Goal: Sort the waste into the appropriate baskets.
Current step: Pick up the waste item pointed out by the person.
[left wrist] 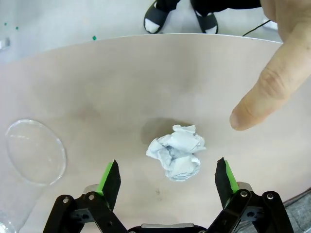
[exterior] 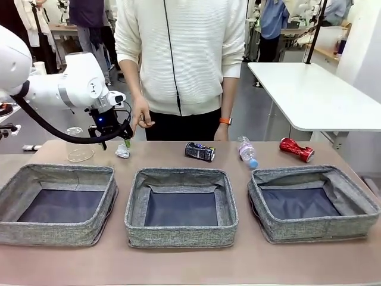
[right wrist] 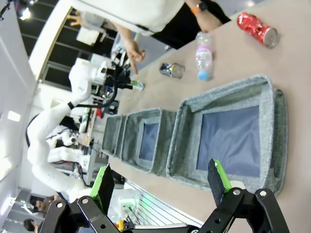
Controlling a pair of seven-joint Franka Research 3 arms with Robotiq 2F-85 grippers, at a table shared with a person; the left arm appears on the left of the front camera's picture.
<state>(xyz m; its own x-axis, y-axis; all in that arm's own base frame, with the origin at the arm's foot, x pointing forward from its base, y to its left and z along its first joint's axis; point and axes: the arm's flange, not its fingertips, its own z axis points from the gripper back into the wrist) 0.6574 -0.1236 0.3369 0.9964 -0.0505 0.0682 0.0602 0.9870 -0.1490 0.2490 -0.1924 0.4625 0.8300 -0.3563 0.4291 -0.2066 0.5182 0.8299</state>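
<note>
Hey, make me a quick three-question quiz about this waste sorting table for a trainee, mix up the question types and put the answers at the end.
1. True or false: the left gripper is shut on the paper wad.
2. Which item lies farthest toward the robot's right? A) the plastic cup B) the red can C) the bottle
3. How many of the three baskets have any waste in them?

Key
1. False. Its jaws stand open, one on either side of the paper wad.
2. B
3. Zero. All three show bare dark bottoms.
</note>
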